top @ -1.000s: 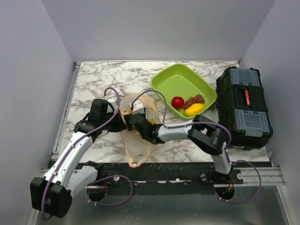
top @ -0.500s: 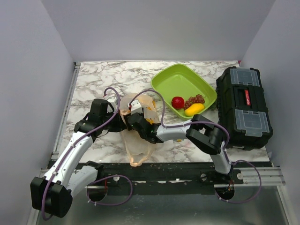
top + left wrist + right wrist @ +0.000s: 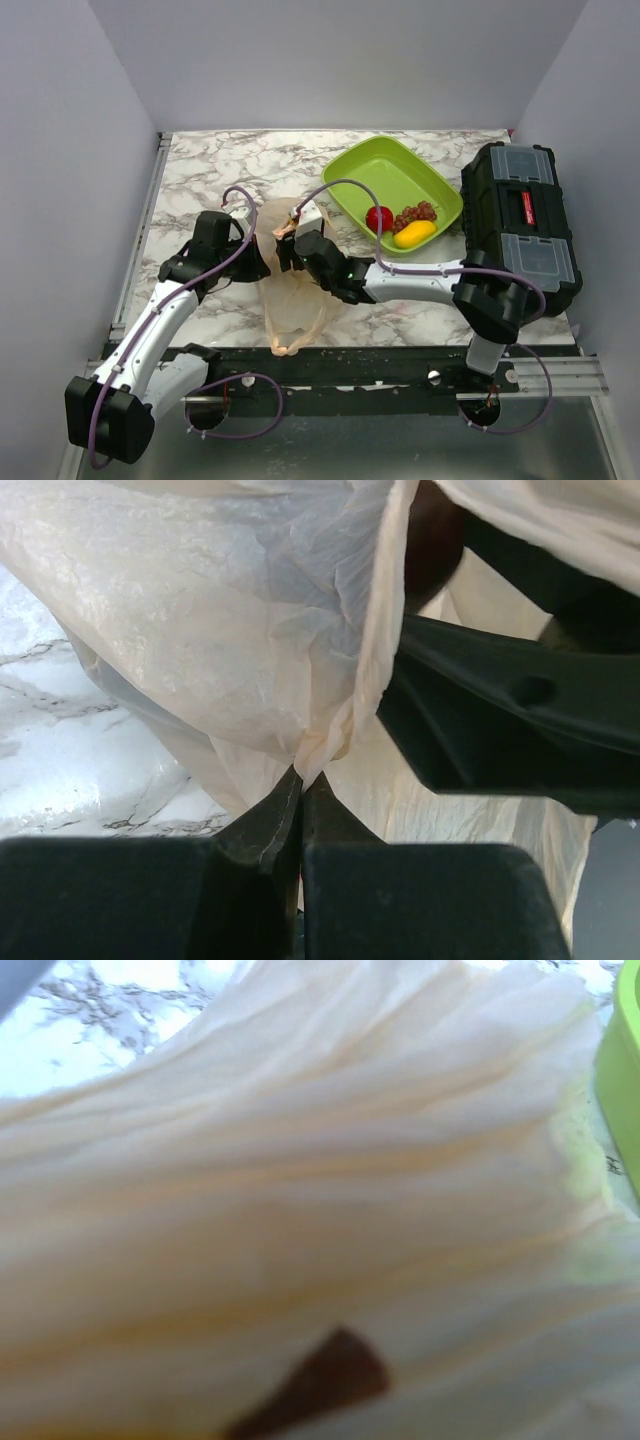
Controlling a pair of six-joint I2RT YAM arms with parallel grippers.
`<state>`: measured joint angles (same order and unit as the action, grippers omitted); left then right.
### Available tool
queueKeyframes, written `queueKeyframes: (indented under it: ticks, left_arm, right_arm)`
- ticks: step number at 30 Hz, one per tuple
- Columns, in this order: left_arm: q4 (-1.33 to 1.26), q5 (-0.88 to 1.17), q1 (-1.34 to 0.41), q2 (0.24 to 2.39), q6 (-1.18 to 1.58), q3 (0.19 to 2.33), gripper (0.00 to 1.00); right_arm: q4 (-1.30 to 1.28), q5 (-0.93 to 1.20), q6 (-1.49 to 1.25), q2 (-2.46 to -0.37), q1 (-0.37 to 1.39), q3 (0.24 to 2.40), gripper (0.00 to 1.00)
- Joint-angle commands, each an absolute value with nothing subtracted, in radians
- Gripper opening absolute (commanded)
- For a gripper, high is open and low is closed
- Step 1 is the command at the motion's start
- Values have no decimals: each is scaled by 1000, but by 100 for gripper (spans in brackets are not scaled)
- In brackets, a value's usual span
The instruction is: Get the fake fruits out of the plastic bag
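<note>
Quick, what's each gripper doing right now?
Left gripper: closed, pinching an edge of the plastic bag.
Right gripper: at the bag; partly open, most likely gripping something.

You have a white-and-grey marbled worktop before you. Toward its far right corner lies a lime-green tray, rectangular with rounded corners, turned at a slant to the worktop's edges. Along the right edge sits a black toolbox, lid shut, with clear-lidded compartments at both ends and a red label on its handle. Tray and toolbox sit just beside each other; whether they touch, you cannot tell
</note>
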<state>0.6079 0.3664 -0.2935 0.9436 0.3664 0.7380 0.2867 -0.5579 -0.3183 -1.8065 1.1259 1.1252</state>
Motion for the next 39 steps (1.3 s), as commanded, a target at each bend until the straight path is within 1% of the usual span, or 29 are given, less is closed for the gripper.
queueKeyframes:
  ticks: [1, 3, 8, 12, 19, 28, 35, 39]
  left_arm:
    - [622, 323, -287, 938, 360, 761, 0]
    - [621, 316, -285, 923, 360, 759, 0]
    - [618, 297, -281, 909, 364, 756, 0]
    - [624, 307, -276, 925, 362, 761, 0]
    - [620, 309, -275, 922, 362, 758, 0]
    - [620, 316, -272, 929, 364, 758, 0]
    - [618, 318, -272, 934, 364, 756, 0]
    - [617, 316, -272, 934, 364, 756, 0]
  right_arm:
    - [229, -454, -350, -1732, 1123, 1076, 26]
    - [228, -407, -369, -1701, 1124, 1045, 24]
    - [231, -228, -389, -1638, 1124, 997, 23]
    - [231, -125, -386, -1600, 1124, 981, 22]
    - [251, -59, -380, -1530, 1124, 934, 21]
    - [357, 41, -397, -1334, 1125, 835, 20]
    - [413, 51, -408, -1250, 1123, 839, 19]
    - [368, 26, -391, -1238, 1125, 890, 16]
